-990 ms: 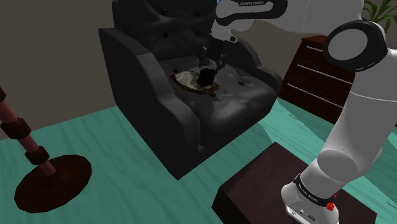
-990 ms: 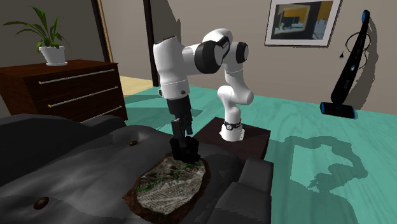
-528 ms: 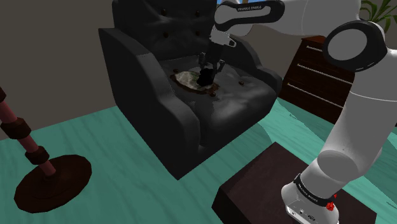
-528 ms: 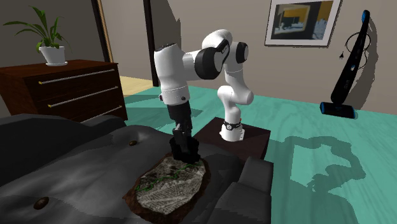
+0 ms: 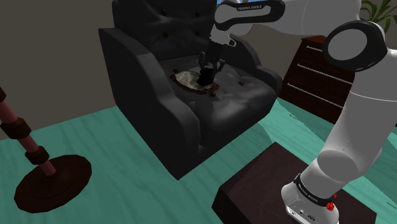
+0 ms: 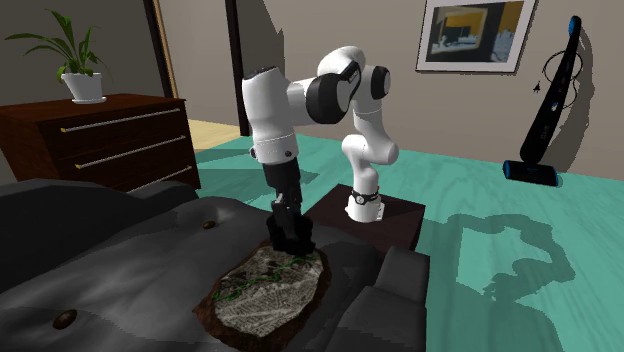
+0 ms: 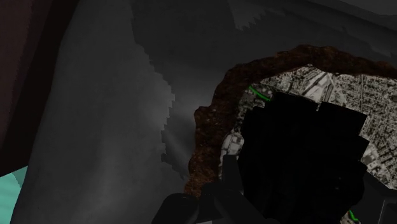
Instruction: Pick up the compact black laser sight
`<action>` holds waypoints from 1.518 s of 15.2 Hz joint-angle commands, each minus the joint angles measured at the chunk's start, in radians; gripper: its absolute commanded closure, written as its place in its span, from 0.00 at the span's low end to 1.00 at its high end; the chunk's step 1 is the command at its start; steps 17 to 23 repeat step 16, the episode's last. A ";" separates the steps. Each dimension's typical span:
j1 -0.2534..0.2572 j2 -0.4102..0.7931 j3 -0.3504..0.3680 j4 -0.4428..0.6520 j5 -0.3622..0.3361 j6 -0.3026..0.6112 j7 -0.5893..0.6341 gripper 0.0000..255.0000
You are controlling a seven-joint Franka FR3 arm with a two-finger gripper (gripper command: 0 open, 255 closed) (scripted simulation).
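The black laser sight sits on a mottled grey slab with a brown rim, which rests on the seat of a dark armchair. My gripper is lowered onto the sight and shut on it. In the second exterior view the gripper stands upright at the slab's far end, over the black sight. In the wrist view the sight is a black block clasped between the fingers of my gripper, above the slab's mottled face.
The armchair's arms and tufted back rise around the seat. A dark wooden dresser with a potted plant stands beside it. A floor lamp's round base is on the teal floor. A vacuum leans on the wall.
The gripper has come down onto the laser sight and its fingers have shut on it. Over the last half second nothing has moved.
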 commanded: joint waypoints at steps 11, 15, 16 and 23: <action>0.000 0.007 0.001 0.164 -0.006 -0.154 0.028 1.00; 0.001 0.015 0.001 0.218 -0.008 -0.199 0.036 1.00; 0.001 0.016 0.001 0.218 -0.008 -0.199 0.036 1.00; 0.001 0.016 0.001 0.218 -0.008 -0.199 0.036 1.00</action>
